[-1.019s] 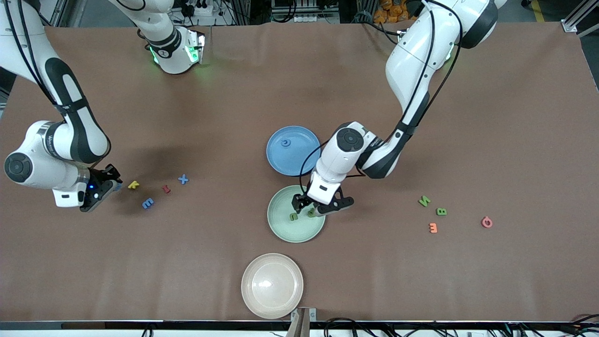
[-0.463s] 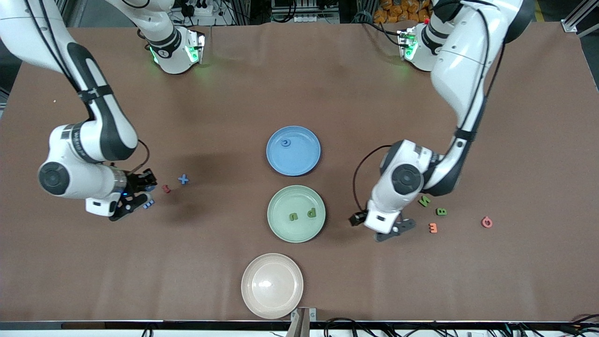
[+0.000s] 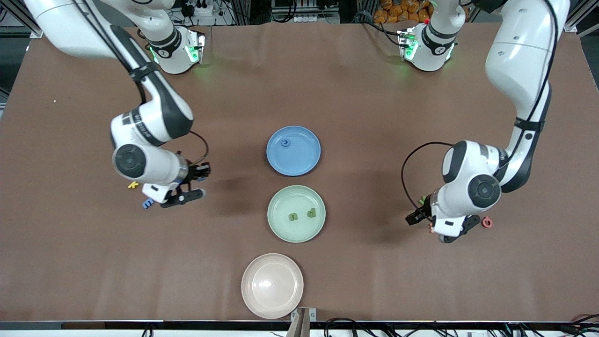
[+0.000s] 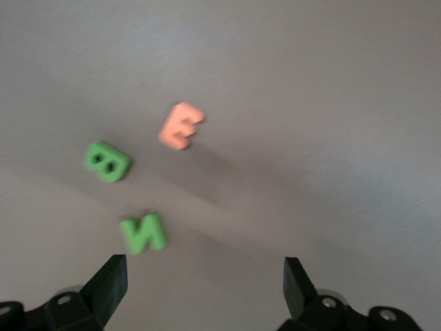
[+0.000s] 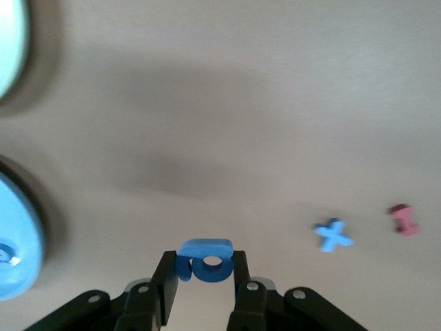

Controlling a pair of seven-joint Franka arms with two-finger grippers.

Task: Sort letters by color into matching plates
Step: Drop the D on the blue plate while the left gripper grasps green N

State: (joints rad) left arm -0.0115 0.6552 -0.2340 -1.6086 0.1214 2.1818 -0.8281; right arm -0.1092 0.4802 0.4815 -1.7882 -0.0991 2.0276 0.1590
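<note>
My right gripper (image 5: 204,265) is shut on a blue letter (image 5: 207,261) and holds it above bare table, between the loose letters at the right arm's end and the blue plate (image 3: 304,159); it also shows in the front view (image 3: 199,181). The blue plate holds one blue letter (image 3: 285,142). The mint green plate (image 3: 285,201) holds two green letters (image 3: 293,216). My left gripper (image 4: 204,272) is open and empty over a green N (image 4: 143,233), with a green B (image 4: 107,161) and an orange E (image 4: 181,125) beside it; it also shows in the front view (image 3: 431,226).
A blue X (image 5: 333,235) and a red letter (image 5: 404,219) lie under my right arm. A yellow K (image 3: 133,185) and a blue E (image 3: 148,203) lie beside it. A pink O (image 3: 487,222) lies by my left gripper. A cream plate (image 3: 272,267) sits nearest the front camera.
My right gripper took a blue letter and carried it toward the plates. My left gripper left a green letter in the green plate and moved out over the letters at its end.
</note>
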